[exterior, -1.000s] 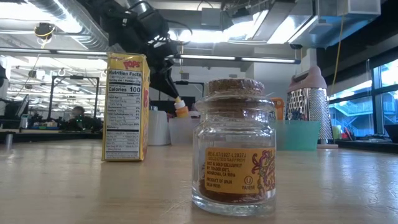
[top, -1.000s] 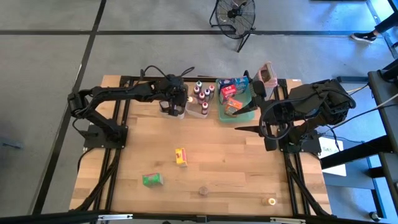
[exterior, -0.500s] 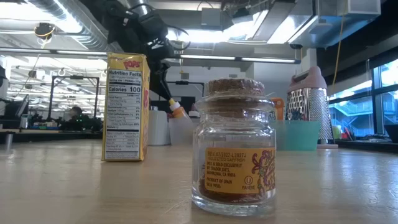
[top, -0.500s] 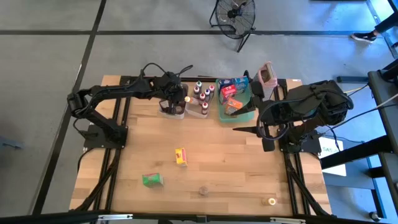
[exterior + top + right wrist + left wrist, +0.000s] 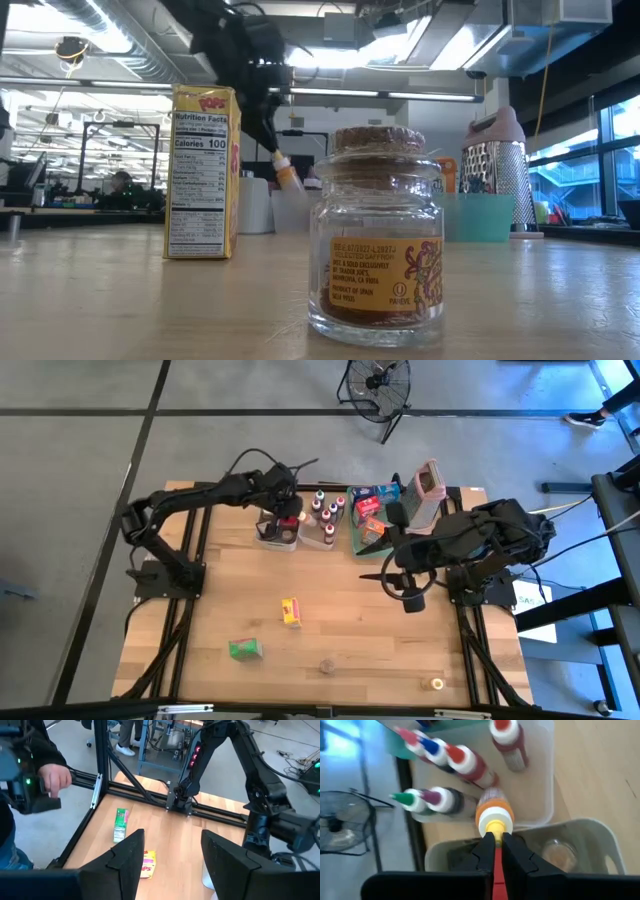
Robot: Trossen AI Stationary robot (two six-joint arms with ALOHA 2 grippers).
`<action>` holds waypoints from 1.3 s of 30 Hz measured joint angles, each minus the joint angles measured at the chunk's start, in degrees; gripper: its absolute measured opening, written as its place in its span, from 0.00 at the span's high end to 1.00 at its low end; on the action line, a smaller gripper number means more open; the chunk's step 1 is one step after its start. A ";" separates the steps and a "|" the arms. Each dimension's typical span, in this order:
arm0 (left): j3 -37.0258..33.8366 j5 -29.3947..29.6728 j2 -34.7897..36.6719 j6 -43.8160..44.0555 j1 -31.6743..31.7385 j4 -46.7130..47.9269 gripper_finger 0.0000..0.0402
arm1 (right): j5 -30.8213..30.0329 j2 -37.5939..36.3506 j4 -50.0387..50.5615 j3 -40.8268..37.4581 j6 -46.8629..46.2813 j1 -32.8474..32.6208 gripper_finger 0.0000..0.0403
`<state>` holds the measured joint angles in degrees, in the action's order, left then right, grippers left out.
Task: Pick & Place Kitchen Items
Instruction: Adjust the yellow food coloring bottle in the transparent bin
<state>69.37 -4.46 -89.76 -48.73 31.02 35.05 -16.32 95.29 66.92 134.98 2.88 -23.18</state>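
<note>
Your left gripper (image 5: 494, 839) pinched tight on yellow tip of orange-capped bottle (image 5: 494, 812), bottle hanging below it over clear tub (image 5: 278, 536). More spice bottles (image 5: 451, 759) just beyond gripper in neighbouring tub. Your right gripper (image 5: 170, 851) partly spread, holding nothing, above counter (image 5: 340, 610); upright yellow box (image 5: 147, 862) and green box (image 5: 120, 823) ahead, green one seemingly lying flat.

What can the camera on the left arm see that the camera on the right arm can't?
Only the left wrist view shows the left gripper shut on an orange-capped bottle, with more little bottles in a clear tub. Only the right wrist view shows the green box, the yellow box, a person's hand and the right gripper open. Both show the wooden table.
</note>
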 joint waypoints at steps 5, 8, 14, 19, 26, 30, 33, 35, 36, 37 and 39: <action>3.54 0.36 -4.03 -0.93 -0.02 1.51 0.98 | -0.01 0.00 -0.02 0.00 -2.32 0.00 0.51; 5.89 0.47 -5.54 -1.57 -0.02 2.38 0.98 | -0.02 0.00 -0.10 0.00 -2.50 0.00 0.51; 9.73 0.09 -7.68 -2.95 -0.04 4.58 0.98 | 0.00 0.09 -0.39 0.00 -2.63 0.00 0.51; 10.07 -0.05 -8.77 -3.97 -0.24 4.84 0.98 | 0.02 0.17 -0.37 -0.02 -2.67 0.00 0.50; 10.07 -0.07 -10.39 -4.81 -0.26 5.22 0.98 | 0.02 0.17 -0.18 -0.02 -2.63 0.01 0.50; 10.05 0.07 -10.62 -5.07 -0.28 5.09 0.98 | 0.03 0.17 0.15 -0.02 -2.54 0.00 0.50; 10.09 0.02 -10.56 -5.07 -0.26 4.69 0.99 | 0.04 0.17 0.17 -0.02 -2.50 0.01 0.50; 10.11 0.06 -10.56 -5.07 -0.26 4.45 0.99 | 0.04 0.17 0.20 -0.02 -2.50 0.00 0.50; 10.11 0.06 -10.56 -5.07 -0.26 4.11 0.99 | 0.07 0.17 0.32 -0.02 -2.50 0.00 0.50; 10.11 0.06 -10.56 -5.08 -0.29 3.77 0.99 | 0.29 0.17 0.61 -0.02 -2.50 0.02 0.50; 10.11 0.26 -10.56 -5.46 -0.69 2.85 0.99 | 0.54 0.17 1.01 -0.02 -2.48 0.01 0.50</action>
<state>79.48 -4.20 -100.31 -54.19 30.33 37.90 -15.77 95.46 67.92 134.96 0.40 -23.17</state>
